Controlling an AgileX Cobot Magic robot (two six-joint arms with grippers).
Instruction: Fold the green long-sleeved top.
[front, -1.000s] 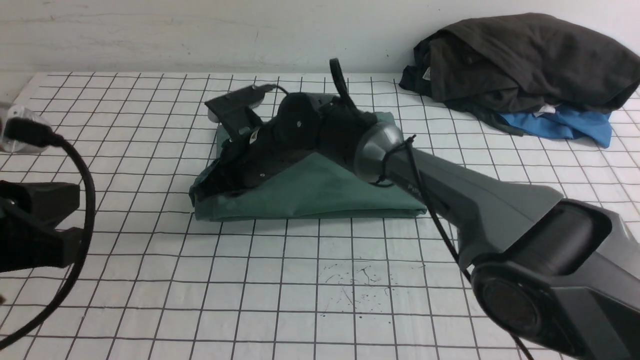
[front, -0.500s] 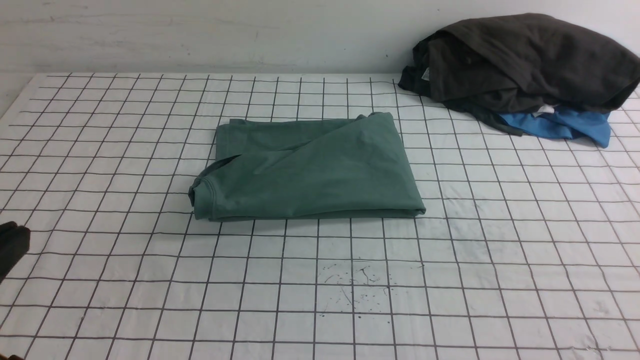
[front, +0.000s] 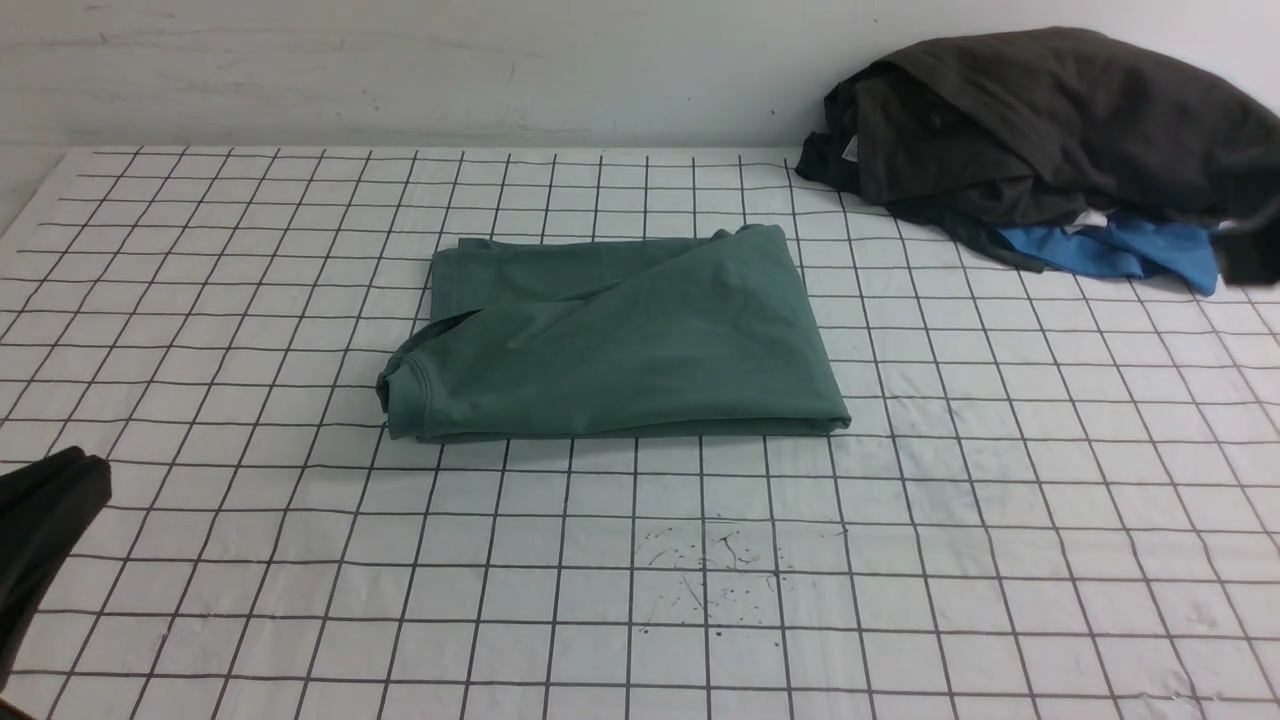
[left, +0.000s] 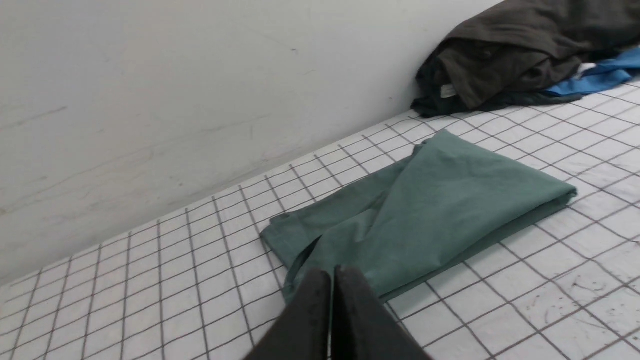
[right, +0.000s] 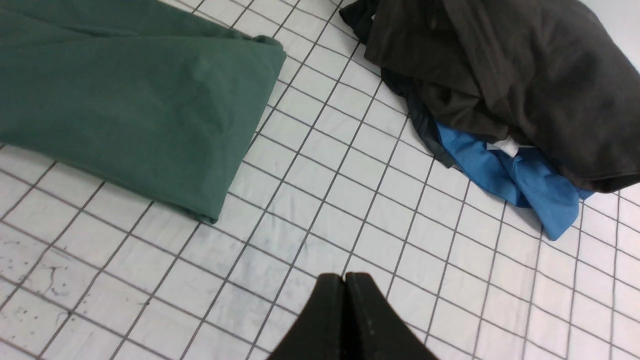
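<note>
Already the green long-sleeved top (front: 615, 340) lies folded mid-surface, both hands (left hand (left: 332, 280), right hand (right: 345, 285)) clenched empty and clear, so any careless sweep could snag its loose upper layer open.

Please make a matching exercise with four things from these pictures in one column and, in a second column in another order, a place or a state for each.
Column 1:
1. green long-sleeved top
2. dark grey-black garments
3. blue garment
4. left claw

Column 2:
A. partly under the dark pile
B. shut, holding nothing
C. folded, lying flat on the middle of the grid cloth
D. heaped in the far right corner by the wall

Pairs: 1-C, 2-D, 3-A, 4-B
</note>
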